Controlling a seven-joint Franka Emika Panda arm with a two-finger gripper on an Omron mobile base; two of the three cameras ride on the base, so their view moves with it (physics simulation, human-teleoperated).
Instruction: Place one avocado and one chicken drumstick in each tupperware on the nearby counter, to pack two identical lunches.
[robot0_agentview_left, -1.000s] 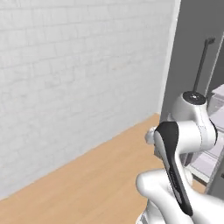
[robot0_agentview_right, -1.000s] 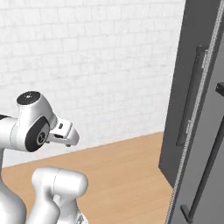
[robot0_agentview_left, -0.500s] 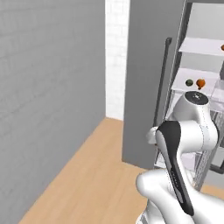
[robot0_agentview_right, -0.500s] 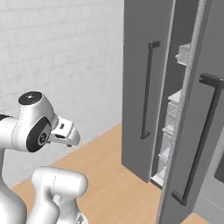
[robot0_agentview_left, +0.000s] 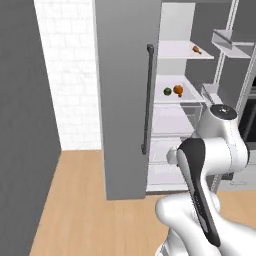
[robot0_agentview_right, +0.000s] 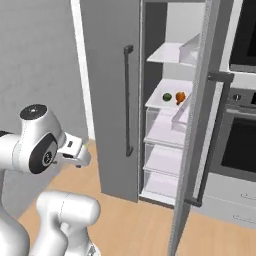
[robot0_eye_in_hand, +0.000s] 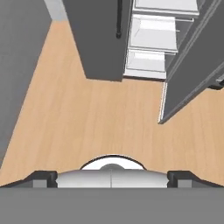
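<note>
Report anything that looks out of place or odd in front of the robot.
Nothing is spilled or damaged. The fridge stands with only its right door open; an avocado and a chicken drumstick sit side by side on a middle shelf, a second drumstick on the shelf above.

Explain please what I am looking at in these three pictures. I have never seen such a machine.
It is a simulated kitchen with a white robot arm on a driving base. Two pictures come from cameras on the base, behind the arm to its left and right. The third comes from a camera on the hand, looking down at the wooden floor. Ahead stands an open fridge. One shelf holds a dark green avocado beside an orange-brown chicken drumstick; another drumstick lies on the shelf above. The gripper is open and holds nothing.
</note>
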